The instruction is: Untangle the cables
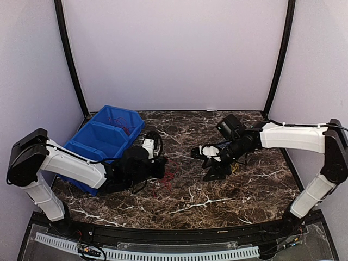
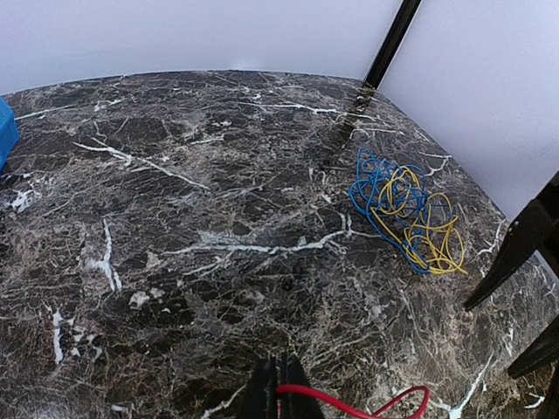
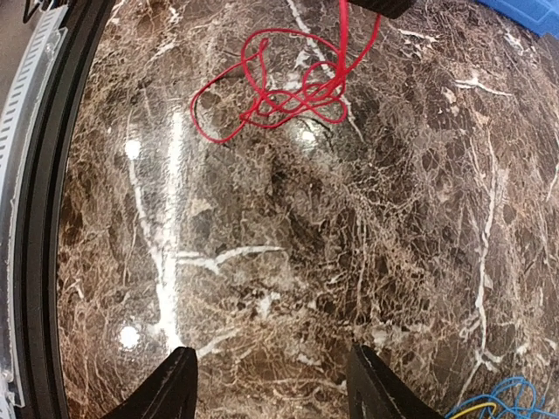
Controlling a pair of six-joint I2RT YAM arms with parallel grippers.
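Your left hand (image 2: 279,390) is pressed together on the thin red cable (image 2: 354,404). The wire comes out from between the black fingertips and curves away just above the dark brown, white-veined marble counter (image 2: 175,218). In the right wrist view that same wire drops from the left hand at the top edge into a loose knot of loops lying flat on the stone. One wider loop spreads toward the near edge.

Your right hand (image 3: 275,388) hovers low over bare counter. Its two black fingers (image 3: 179,388) stand apart with nothing between them. It faces the red loops, which lie well apart from it.

The thin blue cable (image 2: 367,188) and the thin yellow cable (image 2: 437,249) are wound through each other in one small heap on the right half of the counter. They are clear of the red one. The heap lies just beside your right hand, on its outer side. No finger touches it.

The blue plastic bin (image 1: 95,142), with its three compartments, sits at the back left of the counter, beside your left arm.
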